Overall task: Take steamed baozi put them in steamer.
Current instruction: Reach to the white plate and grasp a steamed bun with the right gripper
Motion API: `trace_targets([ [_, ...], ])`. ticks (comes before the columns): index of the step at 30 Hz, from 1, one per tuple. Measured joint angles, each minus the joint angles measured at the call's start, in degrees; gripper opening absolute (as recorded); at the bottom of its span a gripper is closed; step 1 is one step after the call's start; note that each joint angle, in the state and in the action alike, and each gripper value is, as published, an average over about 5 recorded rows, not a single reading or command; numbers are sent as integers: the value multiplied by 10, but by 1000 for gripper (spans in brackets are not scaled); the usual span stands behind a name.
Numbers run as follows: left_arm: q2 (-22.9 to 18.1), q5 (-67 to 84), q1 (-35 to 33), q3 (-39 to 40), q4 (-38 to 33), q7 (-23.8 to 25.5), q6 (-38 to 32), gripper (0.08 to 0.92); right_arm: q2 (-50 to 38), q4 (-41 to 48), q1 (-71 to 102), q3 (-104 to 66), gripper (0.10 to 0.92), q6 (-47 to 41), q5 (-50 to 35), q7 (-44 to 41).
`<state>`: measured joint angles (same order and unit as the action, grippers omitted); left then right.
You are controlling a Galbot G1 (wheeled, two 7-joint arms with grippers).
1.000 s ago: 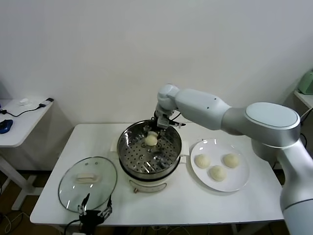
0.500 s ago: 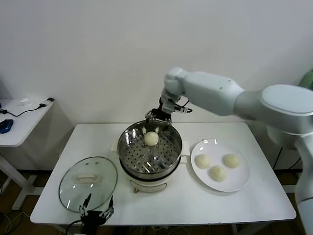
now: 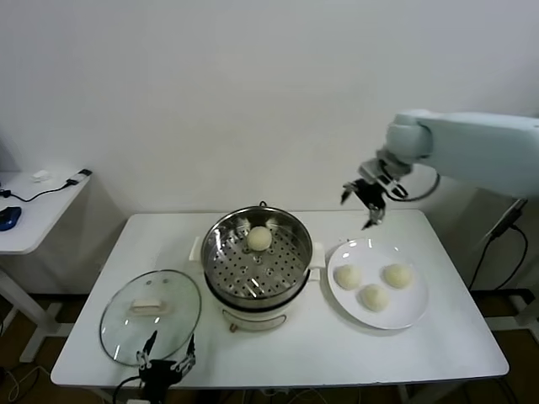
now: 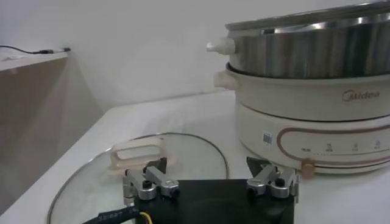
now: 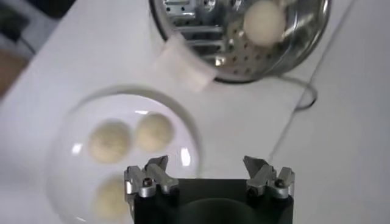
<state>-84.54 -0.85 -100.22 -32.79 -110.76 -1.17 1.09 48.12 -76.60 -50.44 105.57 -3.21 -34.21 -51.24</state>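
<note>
Steamed baozi: one (image 3: 259, 238) on perforated tray toward 12 o'clock inside steamer (image 3: 258, 257); three (image 3: 373, 284) clustered on white plate (image 3: 414, 314), at 3 o'clock of steamer, just beside it
Steamer: steel pot on white base, mid-table (image 3: 320, 353)
Glass lid (image 3: 152, 305): flat on table, 8 o'clock of steamer
Right gripper (image 3: 364, 202): raised above plate's 12 o'clock edge, fingers spread wide, holding nothing
Left gripper (image 3: 165, 364): low at table's near edge, 6 o'clock of lid, fingers wide, empty
</note>
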Motion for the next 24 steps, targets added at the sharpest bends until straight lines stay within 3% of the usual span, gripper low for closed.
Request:
trace_targets([
  [9,-1,0,-4,-3,4,-1,0,823,-35,1,108,-55,823,-101,-13,31],
  [24,0,0,-14,-4,7,-2,-5,823,13,99,276,-189,823,-149,33,50],
])
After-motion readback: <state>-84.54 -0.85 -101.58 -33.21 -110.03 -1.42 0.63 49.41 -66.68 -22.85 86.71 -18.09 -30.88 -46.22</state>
